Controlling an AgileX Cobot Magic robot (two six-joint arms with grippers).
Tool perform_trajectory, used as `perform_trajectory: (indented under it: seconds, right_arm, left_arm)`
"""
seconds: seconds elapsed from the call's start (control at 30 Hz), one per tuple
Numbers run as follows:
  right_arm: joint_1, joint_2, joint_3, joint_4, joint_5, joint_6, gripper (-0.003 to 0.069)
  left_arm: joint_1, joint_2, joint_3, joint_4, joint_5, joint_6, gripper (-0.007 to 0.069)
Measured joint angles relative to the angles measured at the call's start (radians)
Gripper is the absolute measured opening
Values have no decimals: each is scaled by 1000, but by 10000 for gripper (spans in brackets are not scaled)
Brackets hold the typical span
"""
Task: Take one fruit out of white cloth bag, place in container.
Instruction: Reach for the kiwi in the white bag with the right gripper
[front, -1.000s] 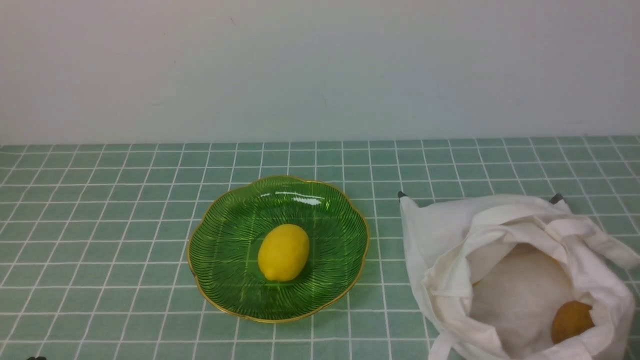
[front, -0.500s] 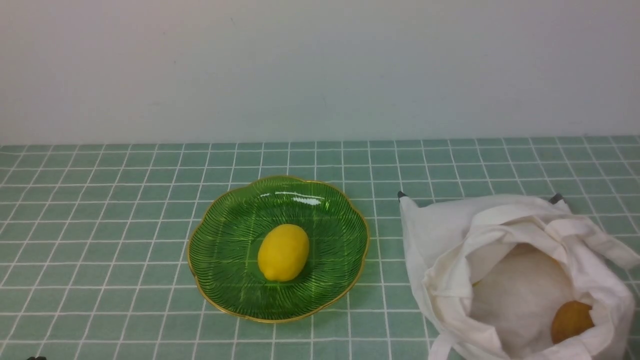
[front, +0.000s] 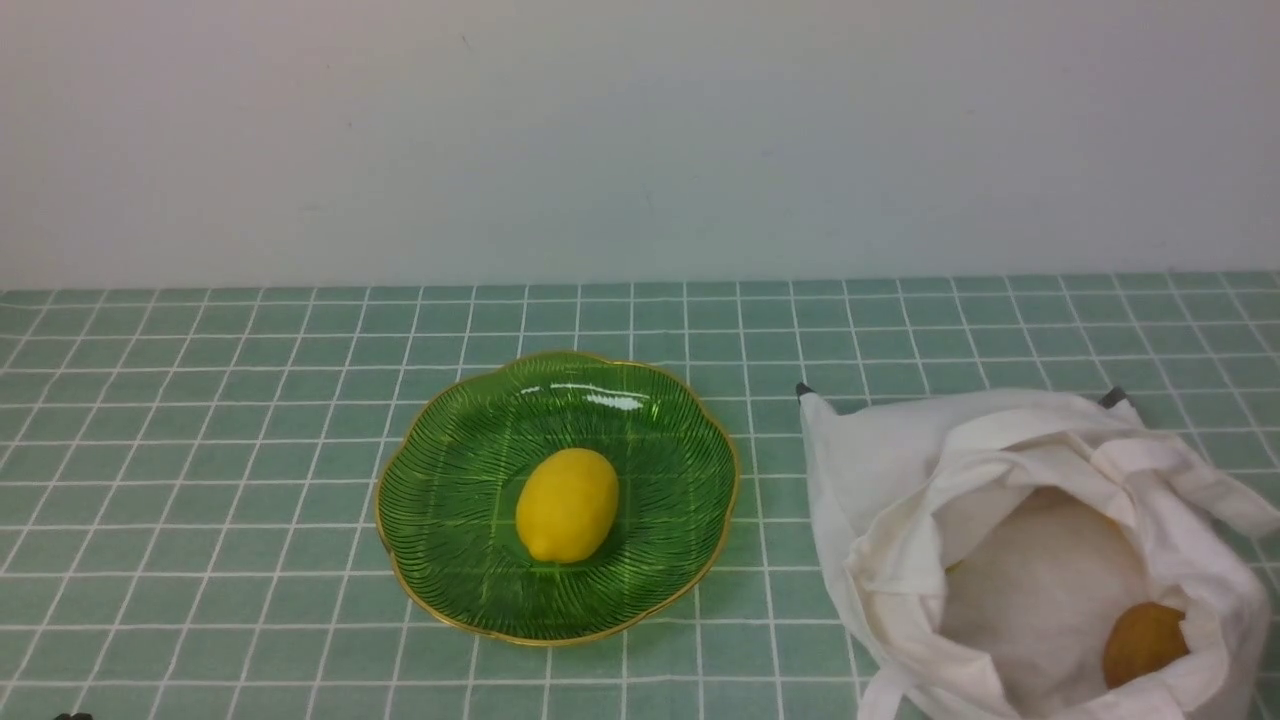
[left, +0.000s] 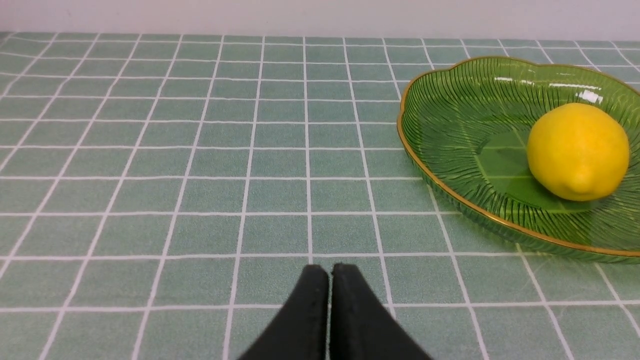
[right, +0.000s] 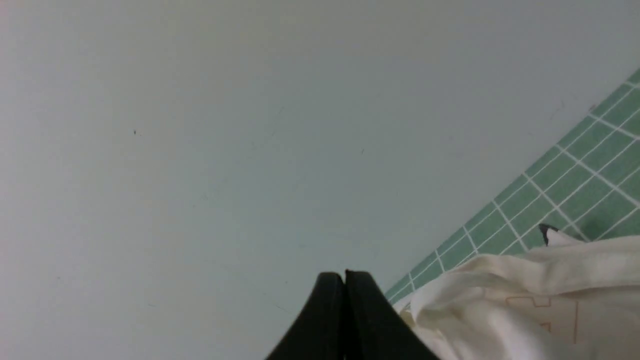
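The white cloth bag (front: 1030, 540) lies open at the front right of the table, and a brown fruit (front: 1143, 641) rests inside it near its front right rim. The green container (front: 450, 480) stands left of the bag with a yellow lemon (front: 566, 504) in its middle. My left gripper (left: 329, 270) is shut with nothing in it, low over the tiles beside the container (left: 450, 135) and apart from it. My right gripper (right: 344, 276) is shut and holds nothing, next to the bag's cloth (right: 525, 295). Neither gripper shows in the front view.
A pale wall (front: 640, 140) closes off the far edge of the green tiled table (front: 200, 450). A small dark object (front: 72, 716) peeks in at the front left corner.
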Motion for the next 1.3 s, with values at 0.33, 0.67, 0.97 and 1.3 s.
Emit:
perform_trajectory:
  seconds: [0.33, 0.67, 0.97, 1.3]
  right_arm:
    - [0, 43, -260, -58, 126, -118, -15]
    - [0, 715, -724, -311, 805, -341, -15]
    - [112, 1207, -947, -328, 1039, -397, -12]
    - [280, 1454, -967, -636, 935, -104, -10]
  left_arm:
    - [0, 0, 0, 0, 0, 0, -8]
    - [0, 0, 0, 0, 0, 0, -8]
    - [0, 0, 0, 0, 0, 0, -8]
    - [0, 0, 0, 0, 0, 0, -8]
